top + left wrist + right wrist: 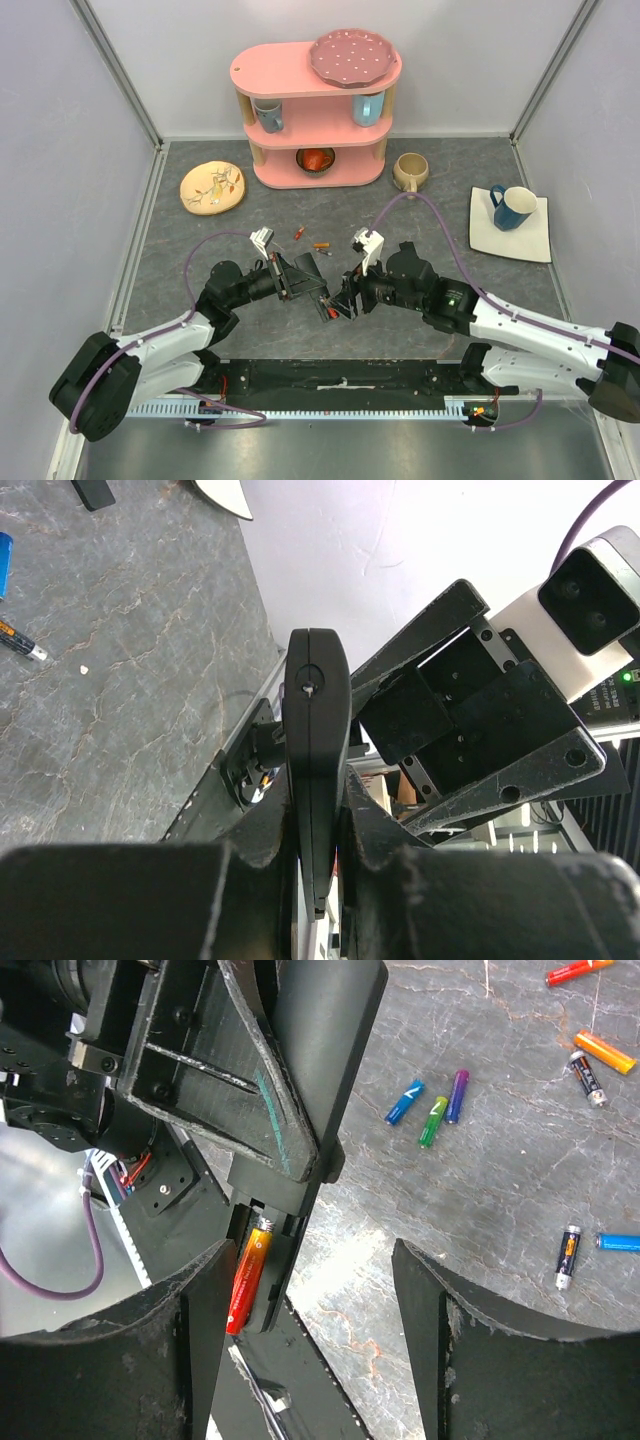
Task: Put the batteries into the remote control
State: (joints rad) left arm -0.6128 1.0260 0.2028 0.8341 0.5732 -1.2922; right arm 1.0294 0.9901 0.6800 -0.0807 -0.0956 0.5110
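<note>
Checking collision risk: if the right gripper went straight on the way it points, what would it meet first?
Probably the remote control, held by the left gripper with an orange battery in its slot, directly ahead of the right gripper; exact depth is unclear.

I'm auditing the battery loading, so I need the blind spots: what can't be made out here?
- Left wrist: remote control is seen edge-on; its recess faces away.
- Right wrist: orange battery has its lower end in view beside a finger of the right gripper; seating unclear.
- Top: loose batteries are too small to count.
</note>
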